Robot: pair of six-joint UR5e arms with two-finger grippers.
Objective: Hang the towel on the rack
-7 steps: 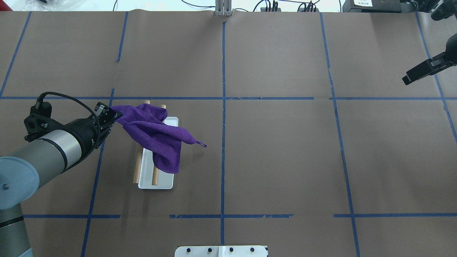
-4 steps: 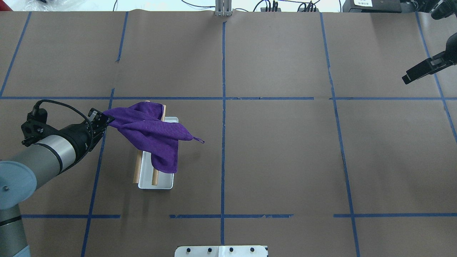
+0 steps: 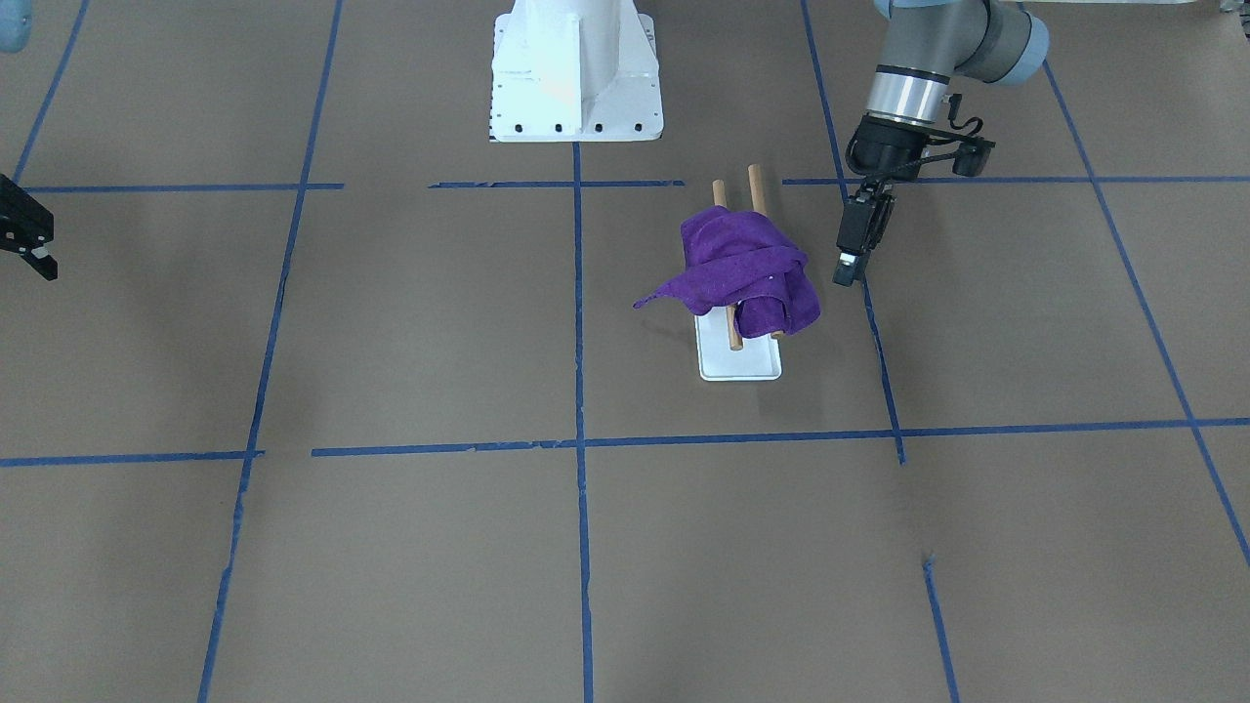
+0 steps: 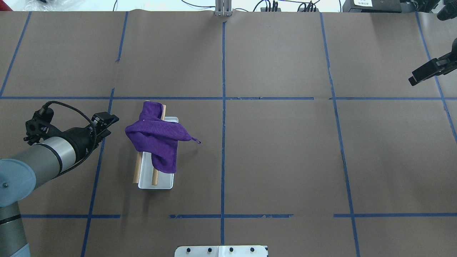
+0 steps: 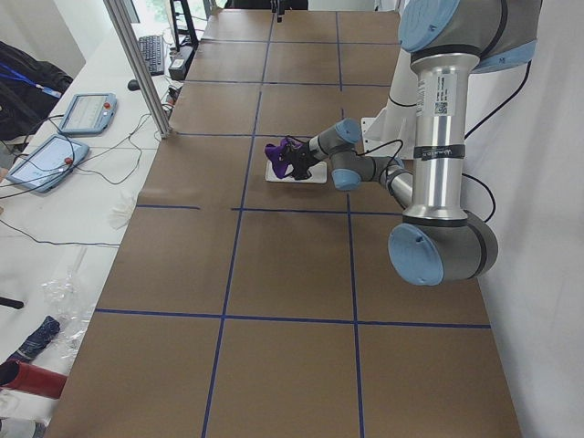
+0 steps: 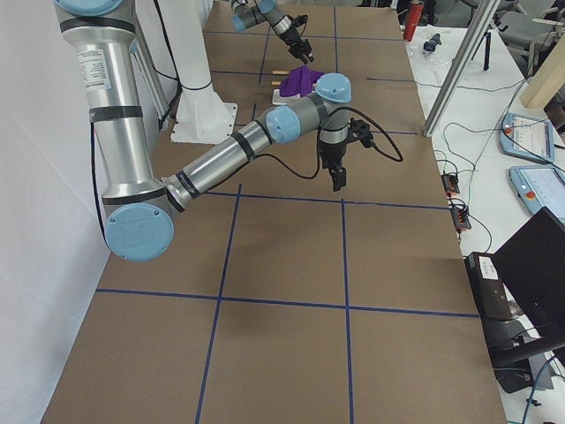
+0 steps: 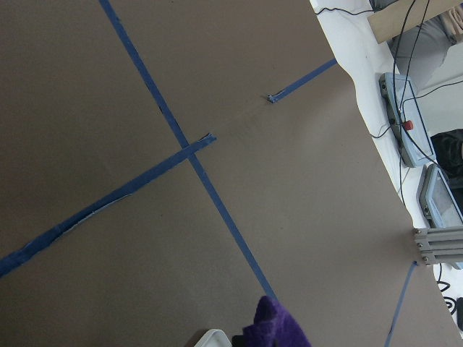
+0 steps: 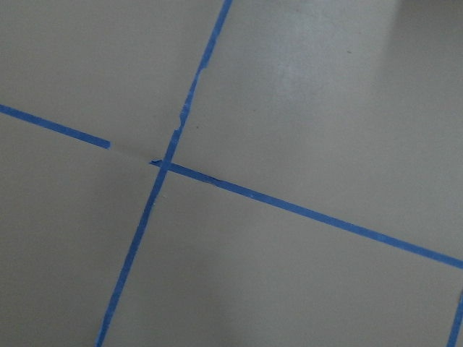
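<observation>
The purple towel (image 4: 157,137) lies draped across the two brown dowels of the rack (image 4: 136,171), whose white base (image 4: 162,184) shows under it. A loop corner sticks out to the right. The towel also shows in the front view (image 3: 747,268) and at the bottom edge of the left wrist view (image 7: 278,329). My left gripper (image 4: 113,119) is open and empty, just left of the towel and clear of it; in the front view (image 3: 846,275) it is right of the towel. My right gripper (image 4: 411,81) hangs open and empty at the far right edge.
The white bolted pedestal (image 3: 574,68) stands at the robot's side of the table, behind the rack in the front view. Blue tape lines grid the brown paper table. Cables and boxes lie along the far edge (image 4: 271,7).
My left gripper has let go of the towel's corner and drawn back to the left. The freed corner has dropped onto the rack. The right gripper has shifted slightly rightward.
</observation>
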